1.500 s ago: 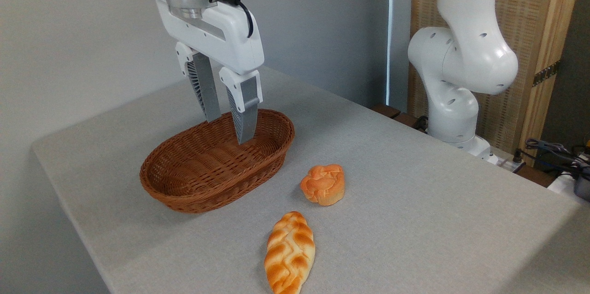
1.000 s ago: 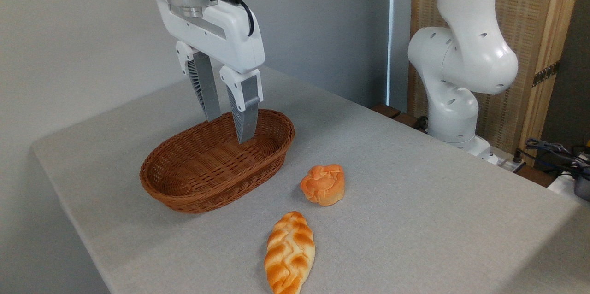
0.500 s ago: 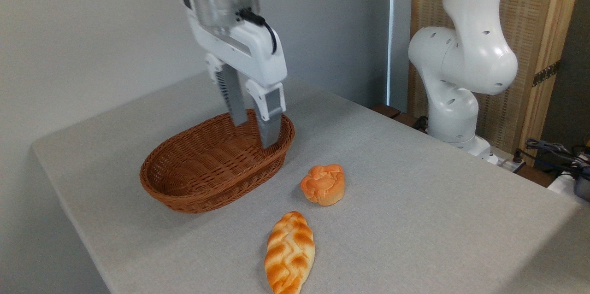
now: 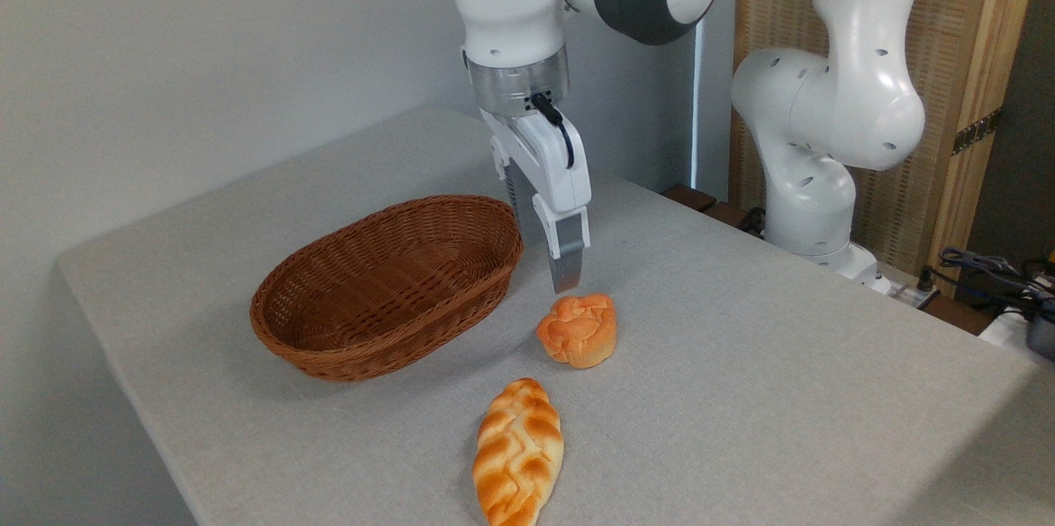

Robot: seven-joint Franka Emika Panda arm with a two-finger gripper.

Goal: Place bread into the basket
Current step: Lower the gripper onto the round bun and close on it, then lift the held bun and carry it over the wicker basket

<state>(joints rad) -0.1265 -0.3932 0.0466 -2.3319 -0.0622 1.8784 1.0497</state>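
Moved off the basket (image 4: 387,283), gripper (image 4: 550,258) (empty) hangs over bread (image 4: 579,330).

On the table (image 4: 742,394) I count one small knotted bun (image 4: 579,331), one long braided loaf (image 4: 518,452) and one wicker basket (image 4: 387,283).

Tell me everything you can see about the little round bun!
The bun is small and round, with a shiny orange-golden top twisted into a knot and paler, creamy sides. It sits upright and whole on the grey table, a little to the right of the brown woven basket and just behind the long braided loaf, touching neither. The claw hangs just above its back edge, not holding it. Only the table touches the bun.
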